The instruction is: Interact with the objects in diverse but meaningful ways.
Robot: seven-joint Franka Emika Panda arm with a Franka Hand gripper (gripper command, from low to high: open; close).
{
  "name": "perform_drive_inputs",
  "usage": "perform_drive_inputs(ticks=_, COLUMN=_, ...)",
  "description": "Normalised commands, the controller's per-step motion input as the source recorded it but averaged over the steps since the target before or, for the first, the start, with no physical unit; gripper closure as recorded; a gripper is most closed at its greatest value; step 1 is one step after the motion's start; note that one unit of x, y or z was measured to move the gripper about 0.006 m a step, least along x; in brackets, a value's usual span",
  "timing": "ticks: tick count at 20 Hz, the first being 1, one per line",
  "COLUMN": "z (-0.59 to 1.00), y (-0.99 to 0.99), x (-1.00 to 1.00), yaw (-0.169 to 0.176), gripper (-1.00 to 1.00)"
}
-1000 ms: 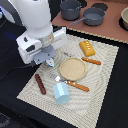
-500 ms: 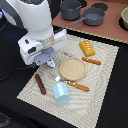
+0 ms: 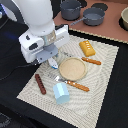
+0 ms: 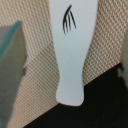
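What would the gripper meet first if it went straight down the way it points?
Probably the white bone-shaped piece lying on the mat, directly beneath the gripper; depth is unclear.

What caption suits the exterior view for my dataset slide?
Franka end effector low over a woven placemat beside a round plate, with a blue faceted cup, ridged orange block and brown stick.

A woven placemat (image 3: 102, 75) holds a tan plate (image 3: 73, 68) and 2 orange-handled utensils (image 3: 91, 61); 2 grey pots (image 3: 71, 9) stand beyond it.
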Motion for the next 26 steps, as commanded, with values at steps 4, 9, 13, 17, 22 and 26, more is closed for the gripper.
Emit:
perform_drive_inputs(ticks=4, z=0.58, y=0.58, x=0.5, yaw=0.0, gripper=-1.0)
perform_drive_inputs(ticks=9, z=0.59, y=0.63, x=0.76, yaw=-0.017, gripper=-1.0)
perform_drive_inputs(ticks=13, z=0.4, y=0.45, x=0.7, yaw=-0.029, gripper=-1.0)
perform_drive_inputs(ticks=17, z=0.37, y=0.45, x=0.75, yaw=-0.051, gripper=-1.0)
perform_drive_inputs(ticks=22, z=0.33, y=0.18, x=0.79, yaw=-0.08, gripper=-1.0)
perform_drive_inputs(ticks=26, z=0.51, y=0.11, x=0.91, yaw=-0.057, gripper=-1.0)
